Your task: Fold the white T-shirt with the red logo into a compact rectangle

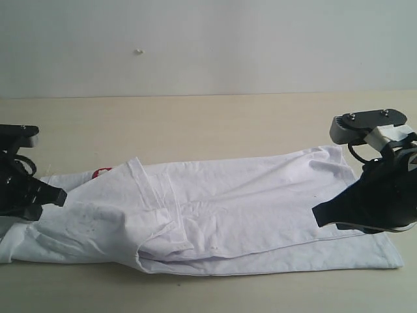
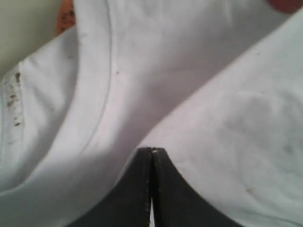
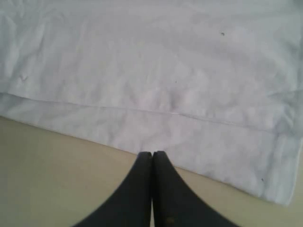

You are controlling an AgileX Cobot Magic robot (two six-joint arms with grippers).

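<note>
The white T-shirt [image 1: 228, 202] lies folded lengthwise into a long band across the table, with its sleeve and collar end at the left. A small red patch [image 1: 101, 172] peeks out at its far left edge; I cannot tell whether it is the red logo or the neck tag. The rest of the logo is hidden. My left gripper [image 1: 60, 196] is shut, its tips [image 2: 152, 150] low over the ribbed collar [image 2: 90, 109], with no cloth visibly held. My right gripper [image 1: 317, 215] is shut too, its tips [image 3: 152, 153] well above the shirt's right end [image 3: 142, 142].
The shirt rests on a pale wooden table [image 1: 195, 124] that runs back to a plain light wall [image 1: 195, 45]. Bare tabletop [image 3: 61, 179] shows beside the hem in the right wrist view.
</note>
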